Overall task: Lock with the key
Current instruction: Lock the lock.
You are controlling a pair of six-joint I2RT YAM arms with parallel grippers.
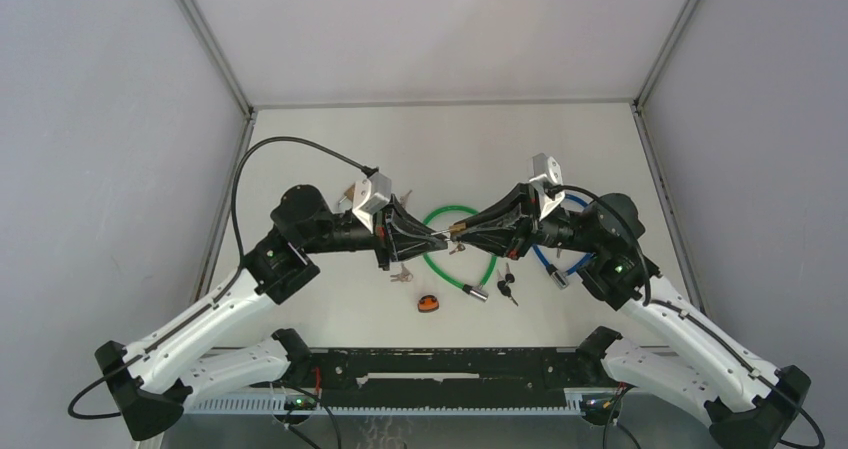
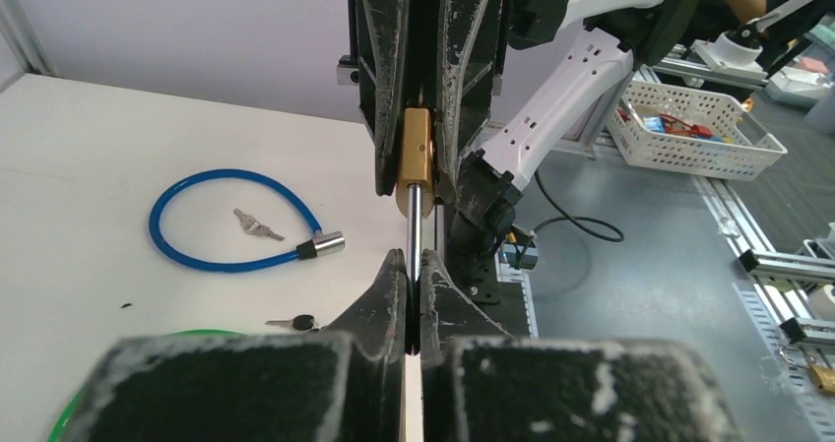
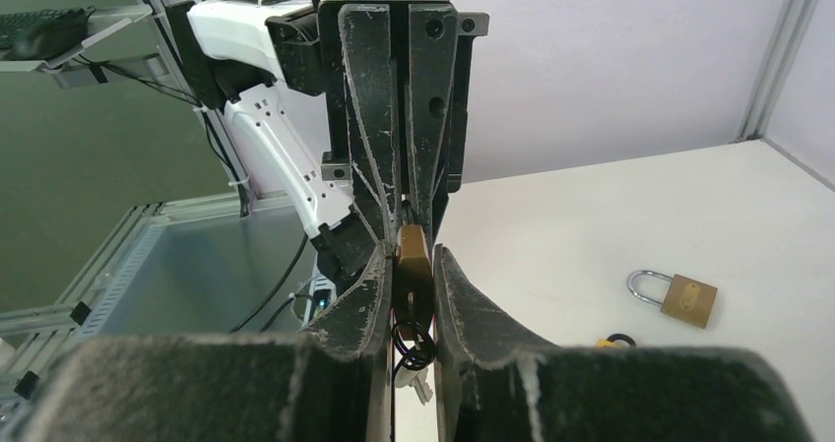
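Padlock (image 2: 416, 161) held between both — right gripper (image 3: 414, 257) clamps its brass body, left gripper (image 2: 414, 262) its shackle (image 2: 415, 227).

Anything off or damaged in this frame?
Nothing spilled or broken. The brass padlock is clamped in mid-air between the left hand and right hand. Only oddity: the black fingers look scuffed white with wear. Some keys lie loose on the table.

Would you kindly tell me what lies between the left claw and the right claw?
A brass padlock spans the gap: the right claw grips its body and the left claw pinches its silver shackle, seen most clearly in the left wrist view.
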